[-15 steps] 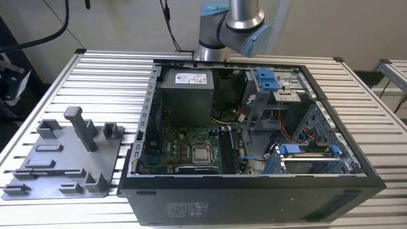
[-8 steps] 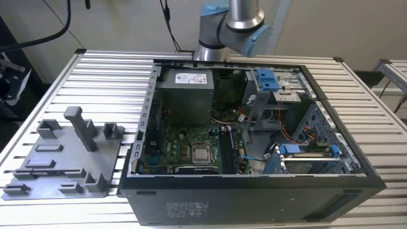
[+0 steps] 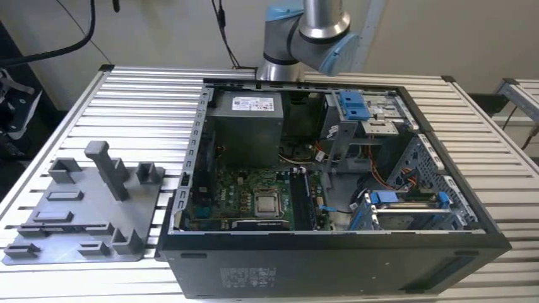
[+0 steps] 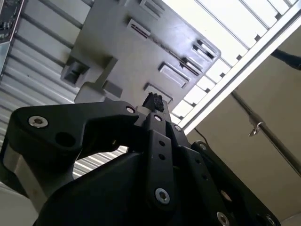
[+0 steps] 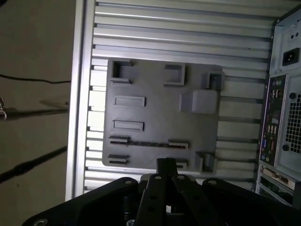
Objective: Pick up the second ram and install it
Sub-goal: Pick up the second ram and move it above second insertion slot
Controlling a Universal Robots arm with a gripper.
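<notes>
In both wrist views the gripper (image 5: 166, 163) (image 4: 153, 100) sits nearest the camera. Its black jaws are pressed together at the tips, and nothing shows between them. It hangs well above the grey plate (image 5: 155, 117) (image 4: 122, 47), touching nothing.

The plate lies flat on the slatted metal table (image 5: 188, 33), with upright posts and small holders on it. In the first wrist view a thin dark strip (image 5: 146, 143) runs between two of the holders. I cannot tell whether this is the second ram or just a groove.

In the exterior view the plate (image 3: 93, 211) lies just beside the open computer case (image 3: 337, 259), on the exterior view's left. Inside the case is the green board (image 3: 221, 189) with a silver processor (image 3: 267, 203). Behind the case the arm (image 3: 312, 25) rises.
</notes>
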